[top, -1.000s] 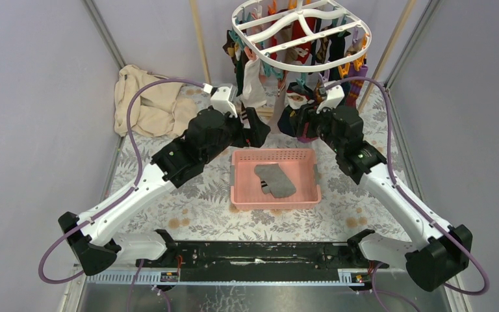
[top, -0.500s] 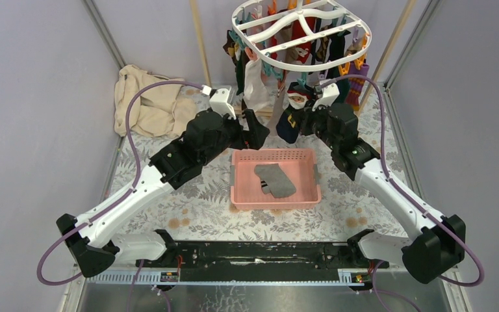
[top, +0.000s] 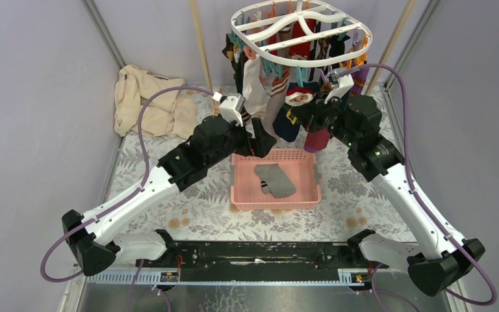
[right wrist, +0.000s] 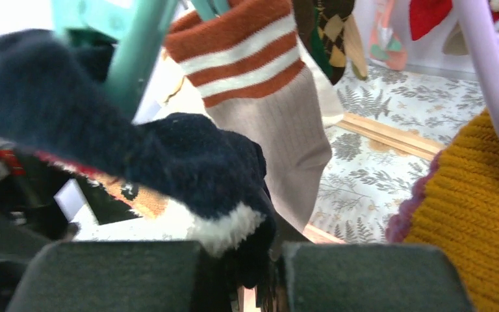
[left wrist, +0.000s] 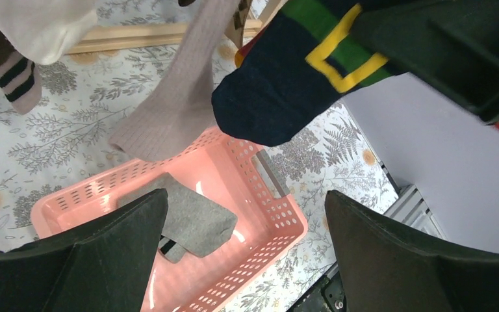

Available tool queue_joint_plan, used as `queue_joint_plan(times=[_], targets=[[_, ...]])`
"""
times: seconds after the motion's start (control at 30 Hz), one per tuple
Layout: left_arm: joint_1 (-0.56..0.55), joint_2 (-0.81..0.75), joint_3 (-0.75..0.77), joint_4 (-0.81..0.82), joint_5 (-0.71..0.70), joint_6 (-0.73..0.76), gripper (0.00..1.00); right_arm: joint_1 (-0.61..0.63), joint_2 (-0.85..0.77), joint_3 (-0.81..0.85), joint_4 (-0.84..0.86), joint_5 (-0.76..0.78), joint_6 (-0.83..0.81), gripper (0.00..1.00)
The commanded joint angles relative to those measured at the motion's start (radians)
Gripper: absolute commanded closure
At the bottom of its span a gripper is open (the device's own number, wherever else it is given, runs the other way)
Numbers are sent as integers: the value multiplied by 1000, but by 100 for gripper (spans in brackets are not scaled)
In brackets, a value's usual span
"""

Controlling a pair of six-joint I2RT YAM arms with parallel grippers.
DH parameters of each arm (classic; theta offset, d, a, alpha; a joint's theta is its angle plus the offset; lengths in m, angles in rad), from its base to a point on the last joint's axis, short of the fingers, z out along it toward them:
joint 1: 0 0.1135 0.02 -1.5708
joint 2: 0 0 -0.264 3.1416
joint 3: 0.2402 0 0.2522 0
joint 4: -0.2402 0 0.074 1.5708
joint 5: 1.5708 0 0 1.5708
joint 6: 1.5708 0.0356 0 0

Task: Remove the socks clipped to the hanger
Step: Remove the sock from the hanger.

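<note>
White plastic oval drying hanger (top: 299, 62) with inner spokes and coloured rim clips: suspended above the far middle of the leaf-patterned tabletop (top: 195, 211). Small fabric socks in mixed colours (top: 269, 88): clipped round the hanger's rim, dangling in a close cluster beneath it. Navy-blue sock with yellow buckle motif and green band (left wrist: 279, 91): at the near right of the cluster, toe hanging clear of the basket; its fluffy white-trimmed part lies between the jaws of the right gripper (right wrist: 240, 276), which pinch it, a teal clip (right wrist: 130, 58) just beside. Beige ribbed sock with orange-and-white striped cuff (right wrist: 266, 97): hanging just beside the navy one. Mustard knitted sock (right wrist: 481, 214): at the right edge of the right wrist view. Left gripper (left wrist: 247, 253): jaws spread wide, nothing between them, poised over the basket. Pink slotted plastic basket (top: 240, 195): on the tabletop between the two arms, below the hanger's near side. Grey sock (top: 274, 180): lying flat inside the basket. Crumpled cream cloth (top: 146, 104): far left of the tabletop.
</note>
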Motion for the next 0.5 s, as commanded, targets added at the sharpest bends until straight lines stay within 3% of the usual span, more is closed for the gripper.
queue_joint_plan(times=[0.0, 0.47], targets=[[-4, -8, -55, 144, 55, -1, 1, -4, -7, 100, -52, -114, 74, 100], [-4, -2, -145, 311, 128, -18, 1, -4, 4, 95, -40, -356, 236, 100]])
